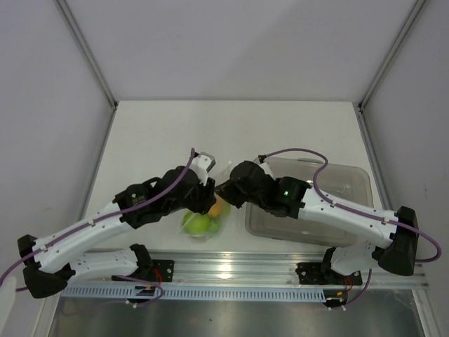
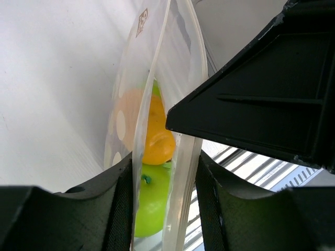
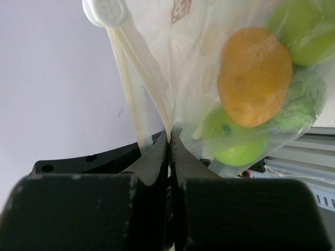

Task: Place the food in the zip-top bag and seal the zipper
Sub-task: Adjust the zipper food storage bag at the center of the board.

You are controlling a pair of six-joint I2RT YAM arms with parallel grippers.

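Note:
The zip-top bag (image 1: 203, 226) hangs between my two grippers, near the table's front edge. Through its clear plastic I see the food: an orange (image 3: 255, 76), a round green fruit (image 3: 233, 138) and more yellow-green fruit (image 3: 301, 31). My right gripper (image 3: 170, 137) is shut on the bag's edge just below the zipper (image 3: 133, 68). A white tab (image 3: 107, 10) sits at the far end of the zipper. My left gripper (image 2: 163, 162) straddles the bag's mouth. Its left finger (image 2: 123, 204) touches one strip, and a gap remains at the other finger. The orange (image 2: 157, 138) and green fruit (image 2: 152, 204) lie below.
A rigid clear tub (image 1: 351, 175) stands on the table under my right arm, right of the bag. A metal rail (image 1: 280, 270) runs along the near edge. My right arm's black body (image 2: 261, 104) crowds close beside the left gripper.

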